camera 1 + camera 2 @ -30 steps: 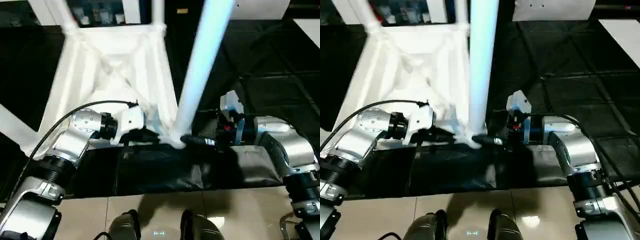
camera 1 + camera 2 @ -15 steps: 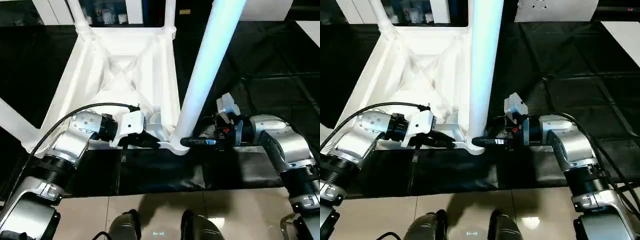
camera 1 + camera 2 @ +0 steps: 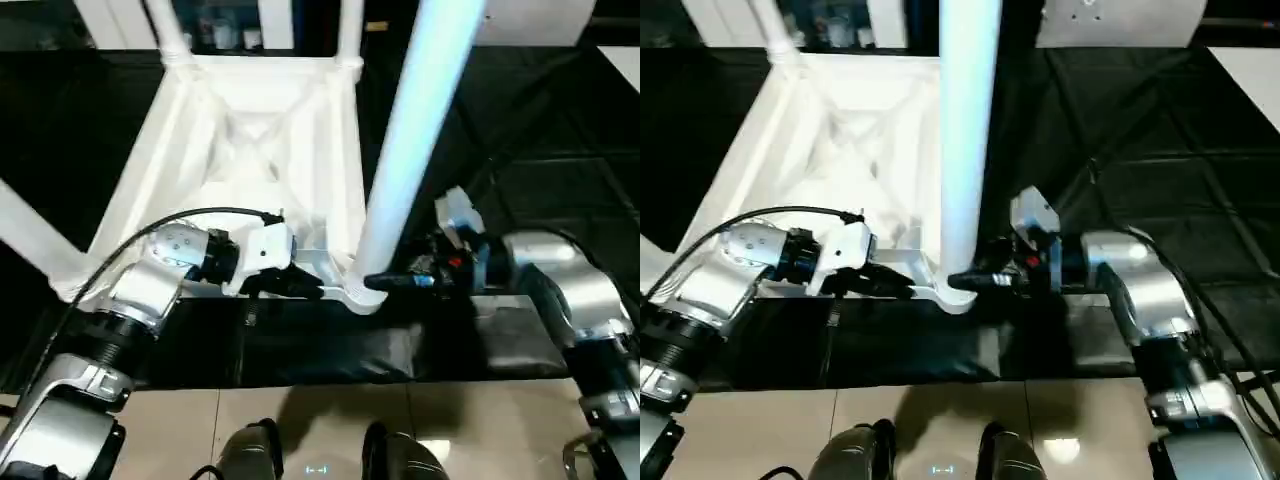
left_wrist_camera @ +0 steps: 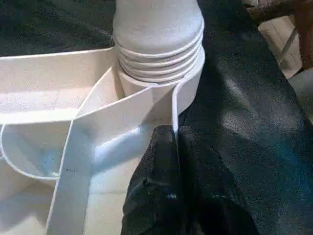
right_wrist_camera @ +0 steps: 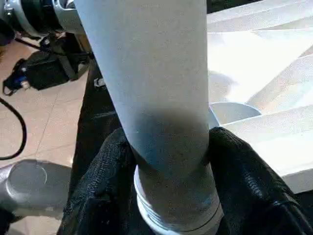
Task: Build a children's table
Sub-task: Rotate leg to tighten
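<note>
**Leg almost seated in the near corner socket**

The right gripper (image 5: pixel 166 196) has its 2 black fingers (image 5: pixel 105 181) pinching the lower end of the leg (image 3: pixel 415 150), one on each side of the tube, just above the ribbed collar. The left gripper (image 4: pixel 175 147) has its fingers pressed together on the thin rim wall of the table top (image 3: pixel 250 150), right beside the corner socket (image 4: pixel 188 73), so it holds the top steady while the other arm works.

Compared with 1 second ago, the leg stands about as upright and its foot sits about as deep at the socket. Half a second ago both grippers were already in nearly the same places, so the change since then is small: the leg leans about the same and the grippers are a little closer to the corner. In the left wrist view the threaded rings of the leg are still visible above the socket mouth, so I judge that the leg is not fully screwed in yet.

The table top lies upside down on the black floor mat (image 3: pixel 560 120), its ribbed underside facing up, with the near right corner between the 2 grippers. 2 other legs rise from the far corners, and another leg (image 3: pixel 35 250) points out at the near left corner. In my judgement this is the last leg, and the task is close to its end; a few more turns are probably needed.
</note>
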### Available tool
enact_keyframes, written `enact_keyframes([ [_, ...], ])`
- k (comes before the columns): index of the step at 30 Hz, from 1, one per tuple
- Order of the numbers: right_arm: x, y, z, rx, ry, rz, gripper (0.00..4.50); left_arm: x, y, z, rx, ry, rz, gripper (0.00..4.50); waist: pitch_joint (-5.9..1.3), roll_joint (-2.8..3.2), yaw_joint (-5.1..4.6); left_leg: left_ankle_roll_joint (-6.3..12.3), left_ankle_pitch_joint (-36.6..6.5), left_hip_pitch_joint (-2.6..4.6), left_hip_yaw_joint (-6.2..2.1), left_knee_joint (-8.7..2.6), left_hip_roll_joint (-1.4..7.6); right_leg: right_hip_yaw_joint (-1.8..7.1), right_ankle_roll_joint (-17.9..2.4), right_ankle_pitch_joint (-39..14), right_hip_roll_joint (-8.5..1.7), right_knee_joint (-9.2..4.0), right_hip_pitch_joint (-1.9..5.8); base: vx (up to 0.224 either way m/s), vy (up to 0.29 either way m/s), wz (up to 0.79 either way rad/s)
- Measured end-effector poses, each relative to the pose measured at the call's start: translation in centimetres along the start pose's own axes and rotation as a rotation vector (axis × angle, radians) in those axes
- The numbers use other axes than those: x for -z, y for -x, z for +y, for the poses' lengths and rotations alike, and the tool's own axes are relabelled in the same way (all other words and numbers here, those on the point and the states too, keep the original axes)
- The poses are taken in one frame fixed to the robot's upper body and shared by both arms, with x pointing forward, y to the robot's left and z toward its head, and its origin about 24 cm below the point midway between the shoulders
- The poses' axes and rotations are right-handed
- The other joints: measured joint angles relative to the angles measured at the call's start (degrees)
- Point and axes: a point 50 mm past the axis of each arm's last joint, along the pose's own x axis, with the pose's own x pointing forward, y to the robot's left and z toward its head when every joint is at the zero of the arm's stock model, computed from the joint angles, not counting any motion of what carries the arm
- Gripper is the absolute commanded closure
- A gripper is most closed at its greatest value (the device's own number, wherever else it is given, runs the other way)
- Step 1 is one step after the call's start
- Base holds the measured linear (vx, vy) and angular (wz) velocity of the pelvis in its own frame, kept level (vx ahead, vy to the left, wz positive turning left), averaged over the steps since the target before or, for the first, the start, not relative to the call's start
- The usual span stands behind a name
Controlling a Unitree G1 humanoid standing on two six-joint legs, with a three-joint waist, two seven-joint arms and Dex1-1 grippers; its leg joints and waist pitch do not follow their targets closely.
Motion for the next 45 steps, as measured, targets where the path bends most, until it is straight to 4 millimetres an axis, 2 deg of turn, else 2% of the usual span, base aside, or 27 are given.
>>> enact_keyframes([
  [2,0.1,-0.3,0.2,0.043,-0.011,-0.015,2.55,0.0,-0.2,0.2,-0.014,0.022,0.002,4.50,-0.06,0.00,0.00,-0.01,0.00,0.01,-0.02,0.10,0.00,0.01,-0.02,0.02,-0.01,0.05,0.05,0.000,0.000,0.00],
  [6,0.7,-1.5,0.2,0.226,-0.047,-0.057,2.56,0.3,-0.4,0.9,-0.086,0.093,0.032,4.50,-0.43,-0.25,-0.63,-0.43,-0.08,0.46,-0.01,0.24,0.05,0.00,0.24,-0.09,0.00,0.06,0.43,-0.013,0.000,-0.01],
  [9,1.0,-3.0,-0.5,0.436,-0.113,-0.102,2.56,0.5,-1.0,2.0,-0.192,0.144,0.069,4.50,-0.42,-0.26,-2.23,-0.59,0.01,0.99,-0.18,0.08,0.05,-0.31,0.42,-0.21,0.01,-0.61,1.08,-0.070,0.010,-0.04],
  [12,1.0,-4.1,-1.3,0.614,-0.166,-0.118,2.56,0.3,-2.3,2.9,-0.288,0.201,0.078,4.50,-0.19,0.17,-3.70,-0.59,-0.01,1.20,-0.86,-0.03,0.38,-1.84,0.87,-0.50,-0.03,-2.47,2.23,-0.075,0.045,-0.09],
  [13,0.7,-4.5,-1.9,0.695,-0.178,-0.116,2.56,0.0,-2.7,3.6,-0.339,0.216,0.087,4.50,0.20,0.82,-4.51,-0.60,-0.03,0.97,-1.30,-0.27,0.73,-3.17,1.04,-0.99,-0.08,-3.08,2.98,-0.132,0.056,-0.08],
  [14,0.7,-4.8,-2.1,0.739,-0.192,-0.119,2.57,-0.1,-3.1,3.8,-0.362,0.234,0.087,4.50,0.37,1.07,-4.38,-0.61,-0.03,0.73,-1.26,-0.41,0.85,-3.06,0.60,-3.09,-0.09,-0.85,2.69,-0.132,0.056,-0.08],
  [15,0.7,-4.8,-2.4,0.800,-0.208,-0.125,2.57,-0.4,-3.9,4.1,-0.389,0.255,0.087,4.50,0.24,0.75,-3.73,-0.61,-0.02,0.66,-0.20,-0.41,0.79,-2.45,-0.75,-4.67,-0.22,3.73,2.42,-0.100,0.023,0.08],
  [16,0.2,-5.3,-2.9,0.860,-0.214,-0.127,2.57,-0.7,-4.1,4.5,-0.438,0.269,0.091,4.50,-0.37,-0.74,-2.86,-0.63,0.00,0.49,1.36,-0.55,0.03,0.69,0.46,-6.52,-0.05,6.48,3.27,0.002,-0.063,0.04],
  [17,-0.3,-5.7,-3.3,0.890,-0.210,-0.129,2.57,-0.9,-4.1,4.9,-0.472,0.274,0.088,4.50,-0.41,-1.11,-2.81,-1.02,0.01,0.30,0.99,-0.29,-0.44,1.59,2.25,-6.74,-0.52,6.08,1.90,0.002,-0.063,0.04],
  [18,-0.5,-6.2,-3.6,0.928,-0.231,-0.137,2.57,-1.0,-4.3,5.1,-0.493,0.290,0.090,4.50,-0.53,-0.82,-2.37,-0.83,-0.26,0.02,-0.50,0.30,-1.21,1.50,2.18,-6.67,-0.54,5.92,2.11,0.050,-0.078,-0.19],
  [19,-0.7,-6.7,-3.9,0.998,-0.264,-0.149,2.57,-1.3,-5.0,5.3,-0.519,0.307,0.095,4.50,-0.73,-0.35,-2.04,-1.03,0.16,-0.60,-2.48,0.04,-1.74,1.19,2.01,-6.47,0.04,5.69,2.12,0.042,-0.034,-0.22],
  [20,-0.8,-6.7,-4.1,1.033,-0.276,-0.153,2.57,-1.6,-5.5,5.4,-0.534,0.309,0.092,4.50,-0.80,-0.13,-1.88,-1.40,1.48,-0.61,-3.02,-0.07,-1.45,0.74,1.76,-6.20,0.34,5.57,2.09,0.042,-0.034,-0.22],
  [21,-0.9,-6.8,-4.3,1.064,-0.298,-0.168,2.57,-1.8,-5.8,5.5,-0.550,0.314,0.087,4.50,-0.85,-0.12,-2.04,-1.34,1.92,-0.76,-3.13,0.00,-1.04,0.42,1.59,-5.90,0.67,5.21,2.06,0.000,0.000,0.00],
  [22,-1.2,-6.8,-4.5,1.085,-0.301,-0.176,2.57,-2.1,-6.0,5.6,-0.560,0.312,0.082,4.50,-0.88,-0.16,-2.27,-1.37,1.94,-1.04,-3.17,-0.28,-0.69,0.42,1.28,-5.16,1.16,4.20,2.06,0.000,0.000,0.00],
  [23,-1.3,-6.9,-4.6,1.092,-0.299,-0.181,2.01,-2.2,-6.0,5.7,-0.564,0.312,0.078,4.50,-0.90,-0.13,-2.40,-1.36,1.95,-1.15,-3.14,-0.46,-0.58,0.30,0.81,-4.28,1.23,3.57,2.07,0.000,0.000,0.00],
  [24,-1.3,-6.8,-4.6,1.095,-0.296,-0.187,1.87,-2.2,-6.0,5.7,-0.564,0.310,0.076,4.50,-0.93,-0.09,-2.47,-1.34,1.96,-1.24,-3.08,-0.59,-0.58,0.24,0.73,-4.15,1.24,3.32,2.07,0.000,0.000,0.00],
  [26,-1.3,-6.8,-4.4,1.083,-0.296,-0.210,1.87,-2.3,-5.8,5.7,-0.558,0.298,0.073,4.50,-0.93,-0.08,-2.48,-1.19,1.95,-1.36,-2.80,-0.62,-0.52,0.24,0.71,-4.12,1.19,3.14,2.02,0.000,0.000,0.00],
  [27,-1.2,-6.8,-4.3,1.066,-0.293,-0.226,1.66,-2.2,-5.5,5.7,-0.550,0.281,0.076,4.50,-0.93,-0.08,-2.45,-1.09,1.93,-1.44,-2.69,-0.64,-0.48,0.24,0.71,-4.08,1.18,3.05,1.97,0.000,0.000,0.00],
  [32,-0.1,-6.1,-3.8,0.973,-0.265,-0.237,1.30,-1.8,-4.6,5.2,-0.519,0.236,0.067,4.50,-0.91,-0.05,-2.48,-0.79,1.90,-1.66,-2.40,-0.68,-0.39,0.28,0.75,-3.82,1.19,2.59,1.90,0.000,0.000,0.00],
  [37,0.7,-3.7,-3.4,0.844,-0.187,-0.198,0.86,-0.9,-3.2,4.1,-0.438,0.158,0.049,4.50,-0.82,0.07,-1.98,-0.78,1.88,-1.65,-2.30,-0.72,-0.34,0.31,0.75,-3.80,1.18,2.53,1.89,0.000,0.000,0.00],
  [39,0.2,-3.3,-3.1,0.748,-0.163,-0.208,0.65,-0.9,-2.9,3.9,-0.407,0.137,0.047,4.50,-0.76,0.18,-1.86,-0.76,1.90,-1.66,-2.22,-0.72,-0.31,0.31,0.77,-3.78,1.17,2.53,1.88,0.000,0.000,0.00],
  [42,-0.9,-1.7,-2.4,0.585,-0.059,-0.194,0.51,-0.5,-2.0,3.2,-0.339,0.100,0.043,4.50,-0.74,0.21,-1.53,-0.75,1.89,-1.67,-2.15,-0.74,-0.31,0.32,0.77,-3.78,1.12,2.45,1.91,0.000,0.000,0.00],
  [45,-0.8,-0.7,-1.7,0.460,0.012,-0.129,0.21,-0.2,-1.3,2.8,-0.281,0.062,0.041,4.50,-0.75,0.20,-1.42,-0.72,1.88,-1.66,-2.09,-0.74,-0.31,0.31,0.77,-3.78,1.09,2.42,1.94,0.000,0.000,0.00],
])
